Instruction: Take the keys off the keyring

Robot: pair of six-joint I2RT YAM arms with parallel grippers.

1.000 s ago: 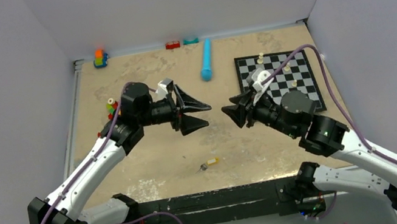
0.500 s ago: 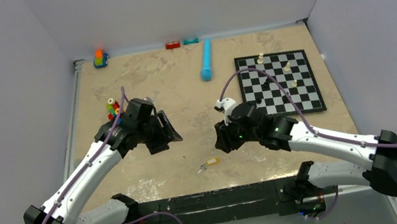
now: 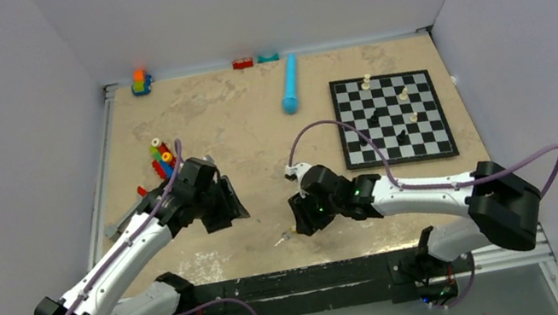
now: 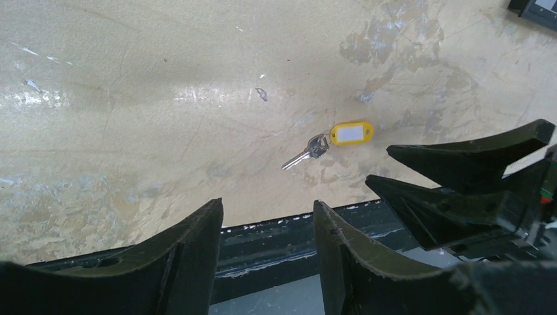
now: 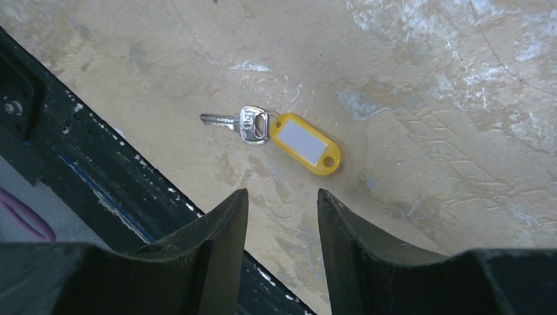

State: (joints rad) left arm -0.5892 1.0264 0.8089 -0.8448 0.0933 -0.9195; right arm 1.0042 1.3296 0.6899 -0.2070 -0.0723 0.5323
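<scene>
Both arms reach low over the bench [image 3: 251,119] near its front edge, the left gripper [image 4: 268,207] and right gripper [image 5: 282,195] each with fingers apart. The keys [image 5: 246,123] lie flat beside a yellow tag [image 5: 305,144], ungrasped. Such thin metal may slip a pinch and skid off the edge.

— What lies on the tabletop [image 3: 244,129]?
— One silvery key [image 5: 226,120] that I can make out, one keyring [image 5: 261,125], one yellow tag [image 5: 307,144].
— The chessboard [image 3: 433,141]?
— One, with six men on it: three white pieces [image 3: 402,92], three dark pieces [image 3: 373,116].
— Toys?
— One blue tube [image 3: 290,84], three brick toys [image 3: 243,63] at the far edge (orange-and-blue, red, teal). The coloured heap [image 3: 160,157] is too jumbled to count.
— Tools?
— Two: left tool [image 4: 266,213], right tool [image 5: 282,197].
</scene>
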